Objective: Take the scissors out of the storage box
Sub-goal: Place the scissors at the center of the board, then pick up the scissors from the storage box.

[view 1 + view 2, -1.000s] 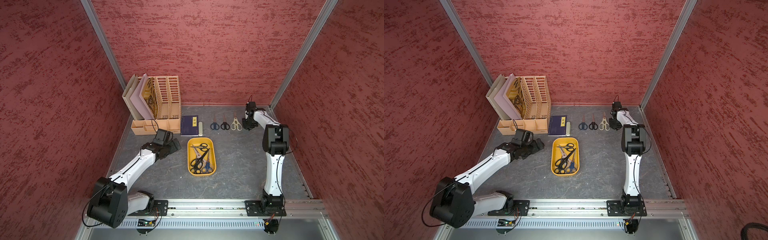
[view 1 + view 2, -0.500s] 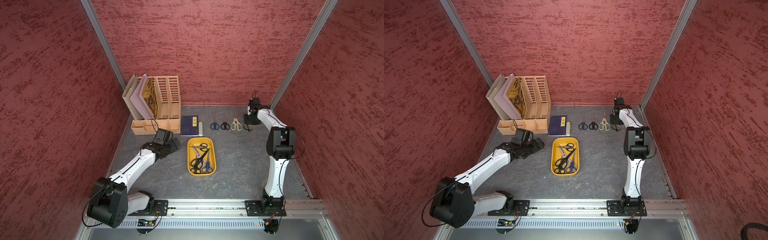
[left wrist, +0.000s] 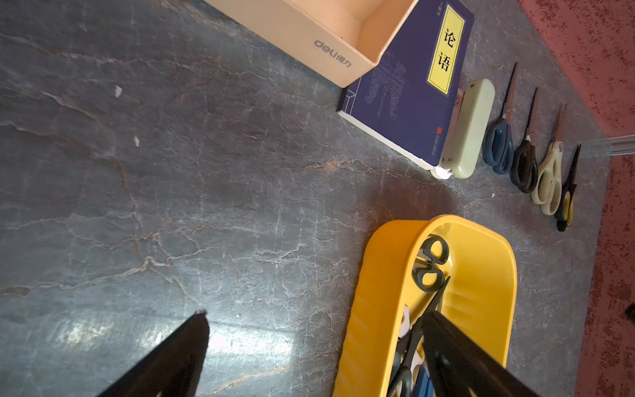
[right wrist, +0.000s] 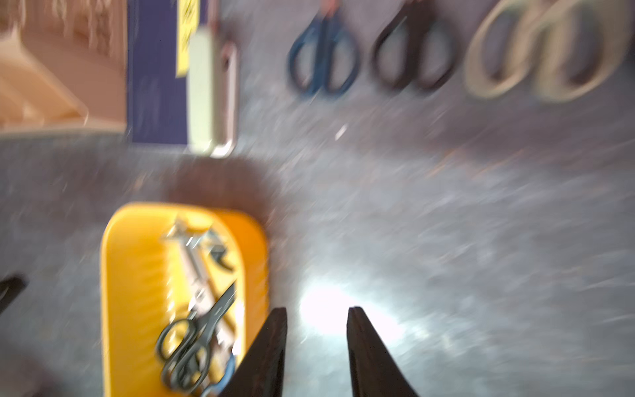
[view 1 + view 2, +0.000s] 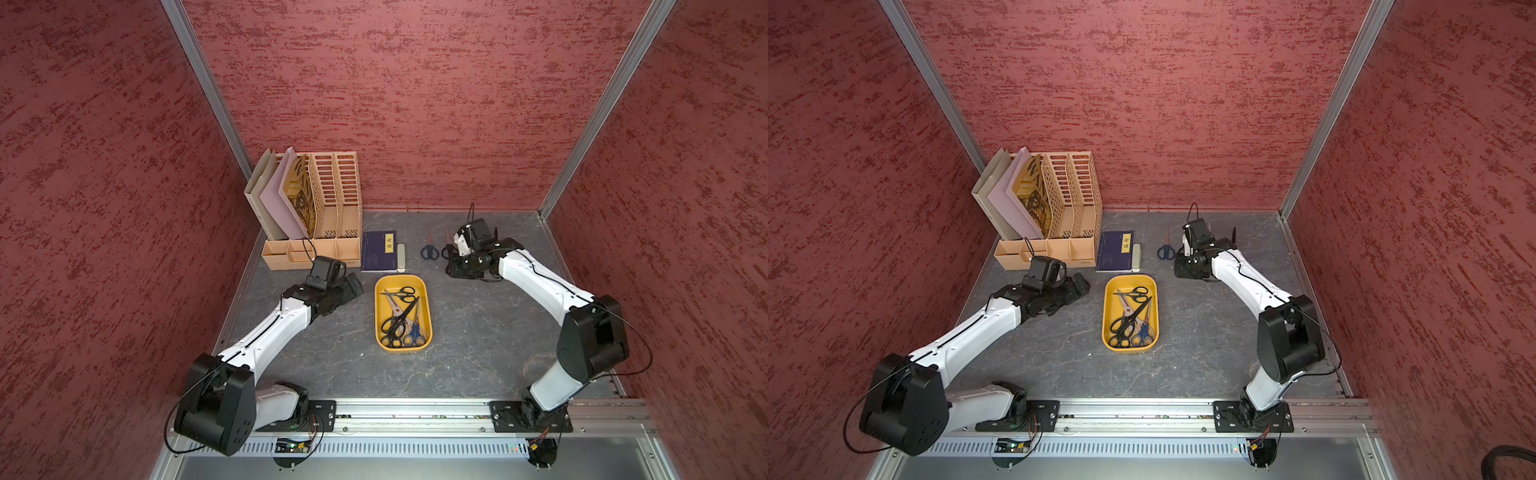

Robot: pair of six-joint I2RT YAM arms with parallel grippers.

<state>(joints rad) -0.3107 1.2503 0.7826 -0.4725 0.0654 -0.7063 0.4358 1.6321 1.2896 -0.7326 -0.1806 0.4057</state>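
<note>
file organizer [image 5: 332, 195]: far left at the back. Beige plastic, tall slotted dividers, low open tray along the front. Folders and a yellow-brown printed sheet lean in its left slots. There's a grey "deli" logo [image 3: 332, 53] on the tray front.

left hand [image 3: 314, 318]: black fingers spread wide with nothing between them, held well above the tabletop, left of the storage box.

book [image 5: 378, 251]: dark blue cover, lying flat against the organizer's right end. Its yellow label reads 论语.

cream oblong [image 5: 401, 257]: smooth rounded plastic bar touching the book's right edge. Can't tell what it is.

tabletop [image 5: 478, 332]: dark grey stone look with pale crack-like veins, slightly glossy.

storage box [image 5: 422, 289]: shallow mustard-yellow plastic tub with rounded corners and ribbed walls. It's mid-tabletop, just in front of the book.

scissors in the box: four metal-bladed pairs. The small black pair [image 5: 401, 294] lies at the far end. The big black pair [image 5: 399, 322] lies diagonally over the pale pair [image 5: 394, 306]. The blue-handled pair [image 5: 413, 336] is by the near right corner.

scissors already out: dark blue pair [image 3: 498, 144], black pair [image 3: 524, 165], cream pair [image 3: 549, 178] and black-and-yellow pair [image 3: 567, 201]. They're side by side on the tabletop with tips toward the back wall. In both top views the right arm covers most of this row.

right hand [image 4: 316, 311]: dark tapered fingers a small gap apart, gripping nothing. It's over bare tabletop just in front of the row, right of the box. Its wrist view is pretty blurry.
</note>
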